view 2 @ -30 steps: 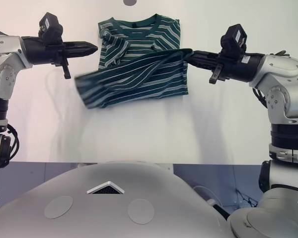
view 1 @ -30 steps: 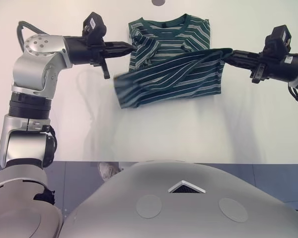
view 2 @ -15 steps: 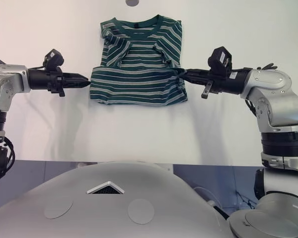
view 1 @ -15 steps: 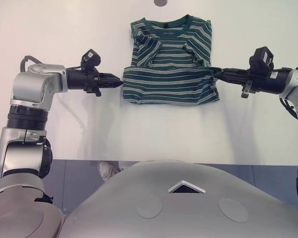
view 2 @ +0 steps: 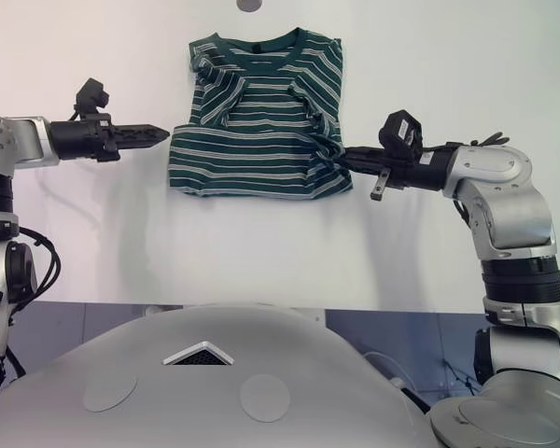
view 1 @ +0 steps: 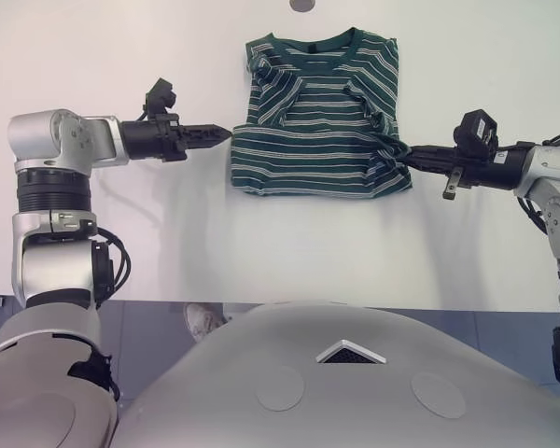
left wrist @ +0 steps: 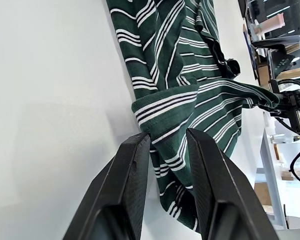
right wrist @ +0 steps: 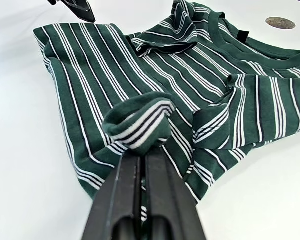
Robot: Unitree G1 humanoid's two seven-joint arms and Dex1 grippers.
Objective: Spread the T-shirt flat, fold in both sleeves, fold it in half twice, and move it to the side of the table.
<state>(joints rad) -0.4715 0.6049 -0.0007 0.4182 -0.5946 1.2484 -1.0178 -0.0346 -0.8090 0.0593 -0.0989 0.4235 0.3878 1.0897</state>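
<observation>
Shirt (view 1: 322, 112) is laid folded at the counter's (view 1: 261, 243) far middle | left tool (view 1: 222, 133) is held parted at its left edge, nothing gripped | right tool (view 1: 403, 157) is clamped on bunched right hem | cloth is judged soft, limp, light: corners are best pinched

hidden: right pincer (right wrist: 140, 163) tips (wrapped in bunched T-shirt (right wrist: 115, 75) hem) | cut off: grey disc (view 1: 301, 4), top edge
</observation>
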